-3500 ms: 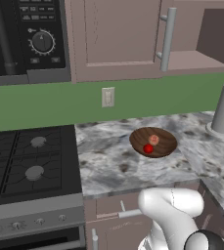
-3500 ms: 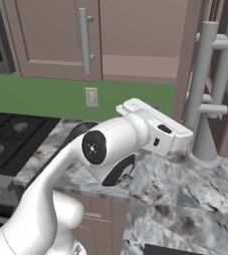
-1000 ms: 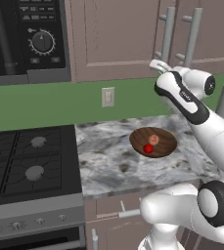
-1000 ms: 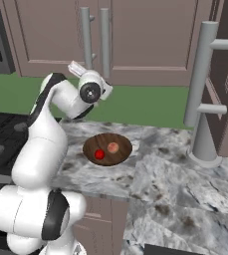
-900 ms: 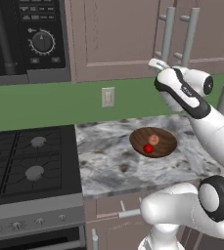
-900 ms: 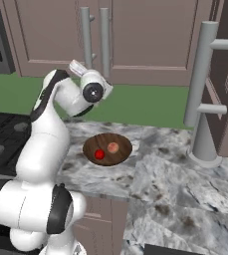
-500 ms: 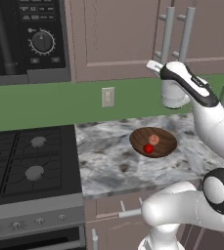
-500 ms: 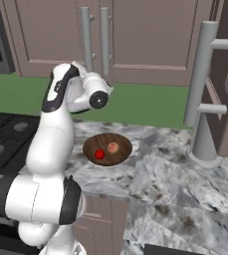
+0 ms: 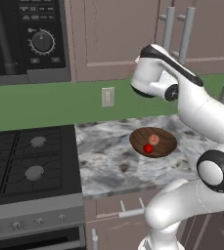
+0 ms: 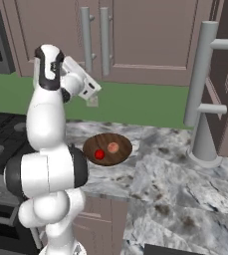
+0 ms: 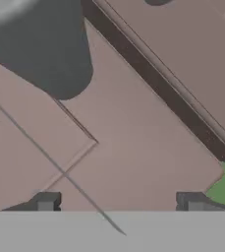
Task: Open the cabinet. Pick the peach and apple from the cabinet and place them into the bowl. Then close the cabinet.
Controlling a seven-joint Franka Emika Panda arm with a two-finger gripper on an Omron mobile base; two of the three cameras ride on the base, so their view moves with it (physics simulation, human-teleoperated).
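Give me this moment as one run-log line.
cabinet: both doors shut | peach and apple: in bowl on counter | tool: open, empty, facing cabinet door

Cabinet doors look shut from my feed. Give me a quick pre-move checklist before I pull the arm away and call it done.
1. Cabinet doors both closed, flush with each other in both base views: ok.
2. Apple inside the bowl: ok.
3. Peach inside the bowl, beside the apple: ok.
4. Gripper open and holding nothing, fingertips apart in the hand view: ok.
5. Gripper clear of the bar handles: cannot tell; the hand view shows door panel close ahead.
6. Bowl sits well back from the counter edge: ok.
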